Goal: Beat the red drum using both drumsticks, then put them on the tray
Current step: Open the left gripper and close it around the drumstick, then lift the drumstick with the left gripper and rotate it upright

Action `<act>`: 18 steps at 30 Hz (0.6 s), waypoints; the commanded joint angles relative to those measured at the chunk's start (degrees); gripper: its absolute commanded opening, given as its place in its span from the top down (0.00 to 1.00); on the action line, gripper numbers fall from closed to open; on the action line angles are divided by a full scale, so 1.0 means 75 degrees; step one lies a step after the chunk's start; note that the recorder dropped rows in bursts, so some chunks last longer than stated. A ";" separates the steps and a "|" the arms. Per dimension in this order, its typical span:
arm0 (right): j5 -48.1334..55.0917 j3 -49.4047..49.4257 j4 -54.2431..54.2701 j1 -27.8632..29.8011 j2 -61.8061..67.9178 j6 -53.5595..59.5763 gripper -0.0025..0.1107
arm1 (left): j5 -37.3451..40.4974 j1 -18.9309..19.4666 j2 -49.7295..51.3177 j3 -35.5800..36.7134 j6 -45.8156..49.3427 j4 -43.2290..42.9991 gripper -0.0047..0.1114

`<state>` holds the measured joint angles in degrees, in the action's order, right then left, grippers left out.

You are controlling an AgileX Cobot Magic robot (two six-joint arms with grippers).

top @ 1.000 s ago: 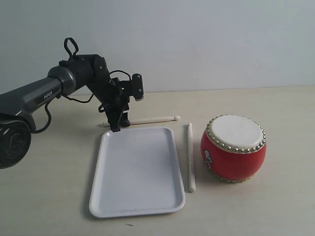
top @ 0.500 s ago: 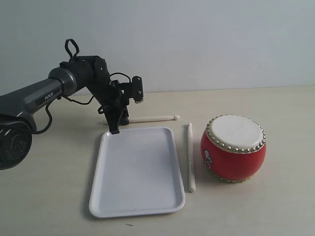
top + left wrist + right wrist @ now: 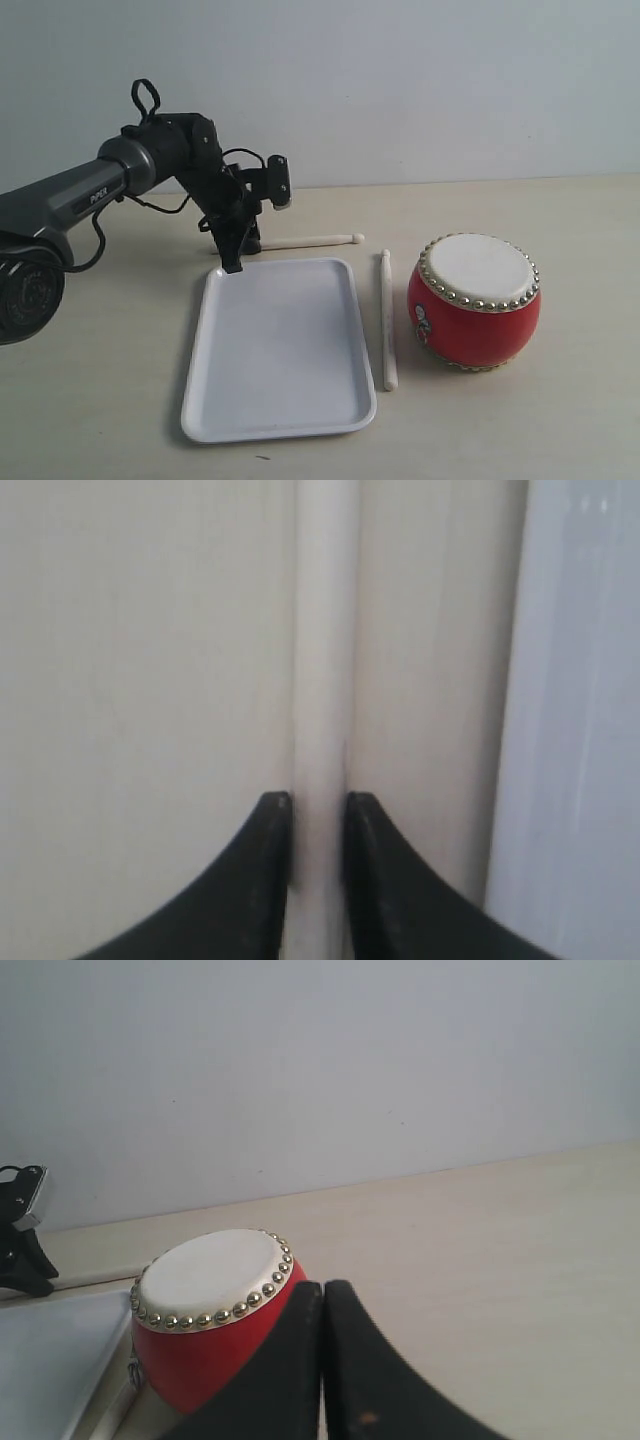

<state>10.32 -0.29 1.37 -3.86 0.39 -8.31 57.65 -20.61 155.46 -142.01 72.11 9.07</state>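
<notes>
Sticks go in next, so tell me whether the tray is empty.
Empty: the tray shows only bare white floor. The far drumstick sits beyond its rim, the second drumstick between it and the red drum.

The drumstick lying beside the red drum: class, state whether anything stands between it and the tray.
Nothing visible does. The drumstick lies flat between the red drum and the tray, with only bare table separating it from the tray's rim.

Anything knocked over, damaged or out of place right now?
Nothing stands out. The red drum sits upright, the tray lies flat, one drumstick lies between them, and the left gripper grips the other drumstick.
</notes>
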 commanded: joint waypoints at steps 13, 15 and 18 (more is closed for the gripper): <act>-0.0026 0.0039 0.0003 0.0043 -0.0051 0.0013 0.98 | 0.1025 0.0021 -0.1183 0.0007 -0.1951 0.0821 0.96; -0.0026 0.0039 0.0003 0.0043 -0.0051 0.0013 0.98 | 0.1358 0.0150 -0.1273 0.0007 -0.2230 0.1035 0.96; -0.0026 0.0039 0.0003 0.0043 -0.0051 0.0029 0.98 | 0.1642 0.0493 -0.1288 0.0007 -0.2595 0.1706 0.96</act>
<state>10.32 -0.29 1.37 -3.86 0.39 -8.31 68.47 -18.97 146.76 -142.01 55.09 18.26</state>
